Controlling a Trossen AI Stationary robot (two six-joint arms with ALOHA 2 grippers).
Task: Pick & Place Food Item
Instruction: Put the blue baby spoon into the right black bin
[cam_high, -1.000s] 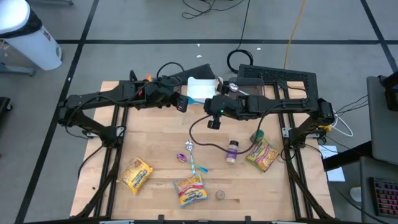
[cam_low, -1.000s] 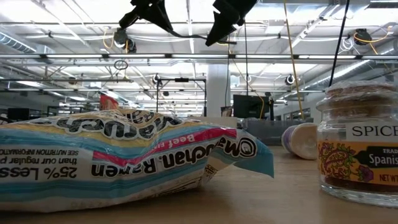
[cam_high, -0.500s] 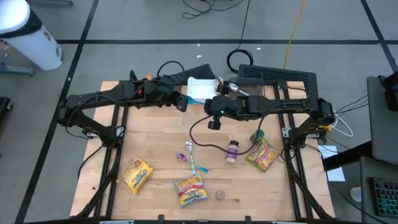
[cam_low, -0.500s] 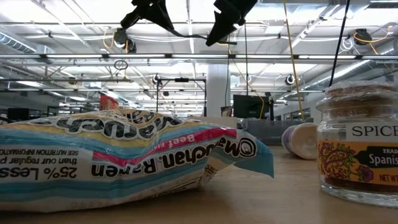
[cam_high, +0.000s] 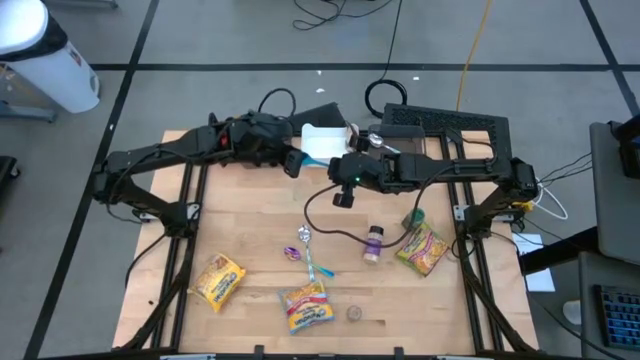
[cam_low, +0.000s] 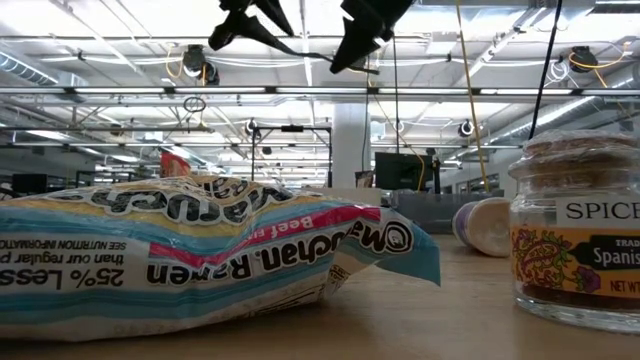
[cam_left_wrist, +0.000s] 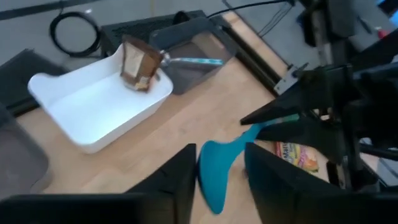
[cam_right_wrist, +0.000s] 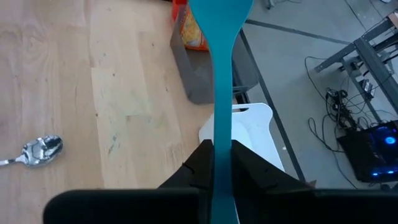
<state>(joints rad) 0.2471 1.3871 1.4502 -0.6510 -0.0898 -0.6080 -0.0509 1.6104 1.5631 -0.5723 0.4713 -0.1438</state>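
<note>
A teal spatula (cam_left_wrist: 214, 171) hangs in the air over the far middle of the table. My right gripper (cam_right_wrist: 221, 149), also seen from above (cam_high: 333, 170), is shut on its handle. The spatula's blade lies between the fingers of my left gripper (cam_left_wrist: 219, 155), which stand apart on either side of it with thin gaps. From above, my left gripper (cam_high: 292, 162) faces the right one. On the table's near half lie three ramen packets (cam_high: 218, 280) (cam_high: 305, 305) (cam_high: 422, 248) and stands a spice jar (cam_high: 372, 243). My right gripper pinches the spatula's thin handle (cam_right_wrist: 221, 134) between its two fingers. It comes from the table's right side, slanting down. The handle runs straight out ahead along the fingers to the blade (cam_right_wrist: 221, 12). The spatula is lifted clear of the table.
A white tray (cam_left_wrist: 68, 109) at the far edge holds a brown packet (cam_left_wrist: 140, 62). Beside it stand grey bins (cam_left_wrist: 199, 46). A metal spoon (cam_right_wrist: 37, 149) lies on the wood below the arms. A tipped can (cam_high: 415, 216) rests near the right frame.
My left gripper has opened and let go of the spatula's blade. It has also shifted a little toward the table's far edge and turned. My right gripper has kept still with the handle.
</note>
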